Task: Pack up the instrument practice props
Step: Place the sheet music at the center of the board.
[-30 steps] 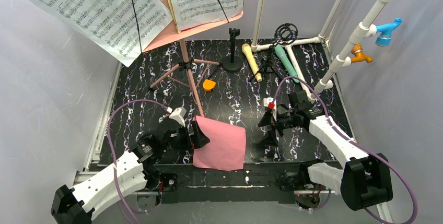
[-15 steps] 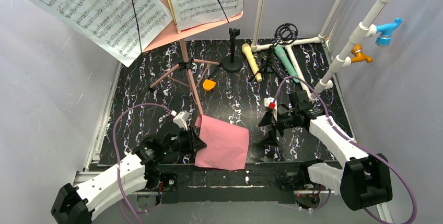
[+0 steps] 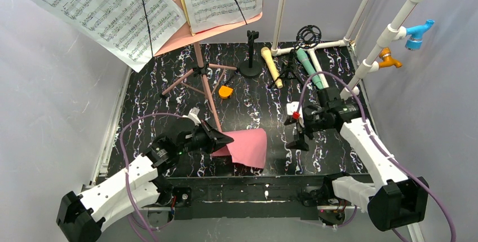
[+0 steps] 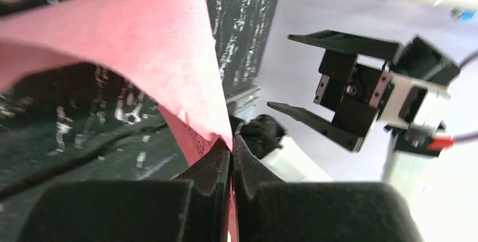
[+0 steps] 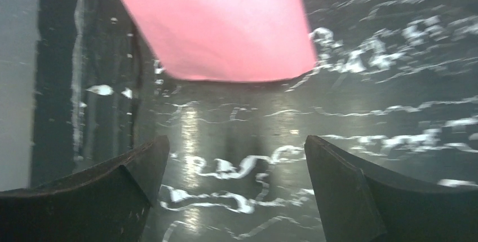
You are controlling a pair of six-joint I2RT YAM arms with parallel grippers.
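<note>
A pink music sheet (image 3: 249, 146) lies curled on the black marbled table (image 3: 152, 101), its left corner lifted. My left gripper (image 3: 224, 139) is shut on that corner; in the left wrist view the sheet (image 4: 141, 44) runs down between the closed tips of the left gripper (image 4: 231, 143). My right gripper (image 3: 297, 135) hovers open just right of the sheet, nothing between its fingers; its wrist view has the sheet (image 5: 214, 22) ahead of the right gripper (image 5: 237, 152). The pink music board (image 3: 225, 27) on pink tripod legs (image 3: 197, 75) carries white sheets (image 3: 107, 11). Beige (image 3: 271, 67) and teal (image 3: 308, 64) microphones lie at the back.
A white pipe frame (image 3: 389, 27) with a blue fitting (image 3: 418, 32) and an orange fitting (image 3: 389, 60) runs along the back right. A black round-based stand (image 3: 251, 58), a small black tripod (image 3: 290, 70) and a small orange object (image 3: 226, 92) sit behind the sheet.
My left gripper went from open to shut on the pink sheet's left corner and raised it, so the sheet curled. My right gripper moved slightly back and right, staying open.
</note>
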